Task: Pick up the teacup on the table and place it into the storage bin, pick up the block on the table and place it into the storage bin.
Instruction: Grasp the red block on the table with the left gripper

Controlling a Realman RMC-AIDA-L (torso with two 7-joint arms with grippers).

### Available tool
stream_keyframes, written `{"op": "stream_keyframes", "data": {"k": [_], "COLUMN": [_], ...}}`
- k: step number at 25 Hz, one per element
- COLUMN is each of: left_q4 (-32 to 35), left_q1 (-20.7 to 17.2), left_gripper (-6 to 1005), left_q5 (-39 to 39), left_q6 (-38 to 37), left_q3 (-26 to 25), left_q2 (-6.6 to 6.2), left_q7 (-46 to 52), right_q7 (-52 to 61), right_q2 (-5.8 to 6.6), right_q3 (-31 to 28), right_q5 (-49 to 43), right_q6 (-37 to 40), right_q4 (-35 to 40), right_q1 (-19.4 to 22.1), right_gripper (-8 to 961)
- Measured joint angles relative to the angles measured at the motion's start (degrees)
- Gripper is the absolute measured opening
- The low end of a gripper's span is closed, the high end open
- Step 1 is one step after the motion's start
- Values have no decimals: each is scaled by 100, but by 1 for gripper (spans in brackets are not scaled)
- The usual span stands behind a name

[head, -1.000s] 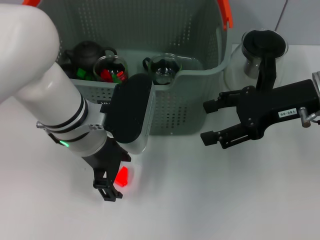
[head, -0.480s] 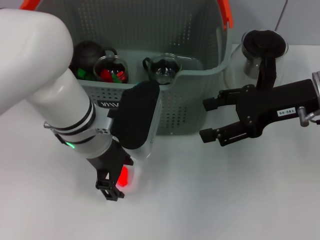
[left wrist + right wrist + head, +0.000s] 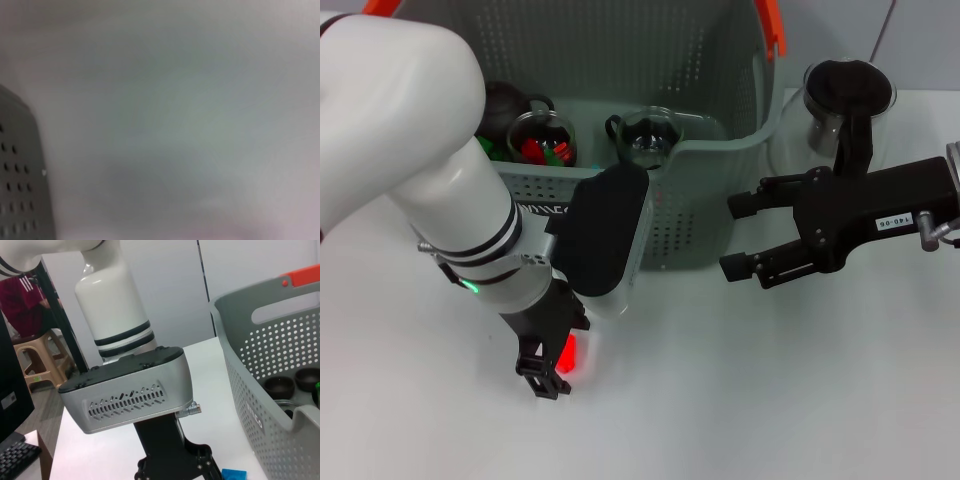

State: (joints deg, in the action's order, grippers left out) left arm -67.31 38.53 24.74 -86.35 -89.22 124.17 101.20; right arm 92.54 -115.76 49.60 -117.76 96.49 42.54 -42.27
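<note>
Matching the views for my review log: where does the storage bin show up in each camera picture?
Head view: storage bin fills the upper middle, behind the left gripper.
Left wrist view: only a perforated wall corner, at the lower left edge.
Right wrist view: at the right side.
Shared landmark: its perforated grey wall.

The left gripper (image 3: pixel 552 368) reaches down to the white table (image 3: pixel 740 400) in front of the storage bin (image 3: pixel 700 210), its black fingers around a red block (image 3: pixel 566 354). Inside the bin sit a dark teapot (image 3: pixel 505 100) and two glass cups (image 3: pixel 542 138). The right gripper (image 3: pixel 740 238) hovers with jaws apart beside the bin, near a glass pitcher (image 3: pixel 840 100).
</note>
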Motion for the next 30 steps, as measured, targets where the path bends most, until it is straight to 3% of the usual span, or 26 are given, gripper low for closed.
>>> {"op": "stream_keyframes", "data": {"k": [11, 30], "left_q4": [269, 316], "left_q1": [122, 257], "left_gripper": [777, 540], "left_q5": [-120, -127], "left_q6": [84, -22], "left_q3": [-9, -113], "left_q2": [5, 9], "left_q7": [-11, 56], "right_q7": [-20, -18], "right_q2": [-8, -8], "right_q3": [-61, -148], "right_q5": [-1, -1], "right_q6": [-17, -10], "right_q4": [0, 1], "right_q1": [0, 7], "right_gripper": [945, 944]}}
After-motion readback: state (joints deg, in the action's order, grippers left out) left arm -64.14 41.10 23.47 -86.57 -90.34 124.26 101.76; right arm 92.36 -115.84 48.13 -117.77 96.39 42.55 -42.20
